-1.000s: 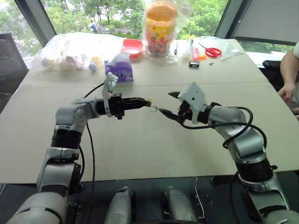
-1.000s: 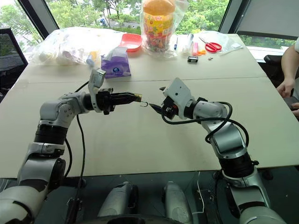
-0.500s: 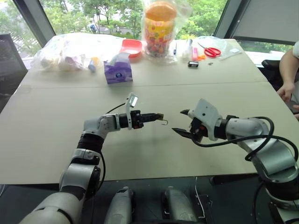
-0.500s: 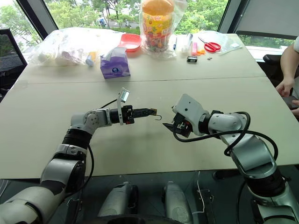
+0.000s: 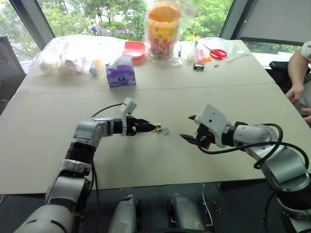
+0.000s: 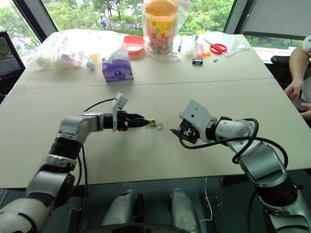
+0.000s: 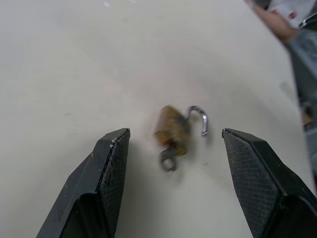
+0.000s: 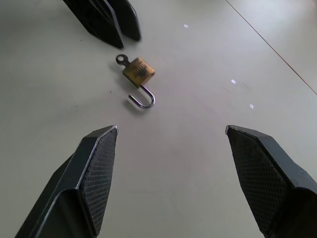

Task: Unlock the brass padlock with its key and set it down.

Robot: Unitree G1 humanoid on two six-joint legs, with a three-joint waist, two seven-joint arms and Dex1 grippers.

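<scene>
The brass padlock point(image 7: 172, 130) lies on the beige table point(image 5: 160, 160) near its middle. Its silvery shackle point(image 7: 199, 118) is swung open and the key point(image 8: 121, 60) sticks out of its body. My left gripper point(image 5: 149, 127) is low over the table just to the left of the padlock, open, its fingers point(image 7: 111, 163) apart on either side and clear of the padlock. A short way to the right, my right gripper point(image 5: 186, 127) points at the padlock point(image 8: 138, 71), open with nothing in it.
Along the far edge stand a purple tissue box point(image 5: 121, 73), a red bowl point(image 5: 136, 48), a bagged snack jar point(image 5: 163, 29), red scissors point(image 5: 221, 52) and a clear bag of small items point(image 5: 68, 53). A person's arm point(image 5: 296, 73) rests at the right edge.
My left gripper came down to the table and opened, letting go of the padlock, which now lies on the surface. My right gripper drew back a little and stayed open.
</scene>
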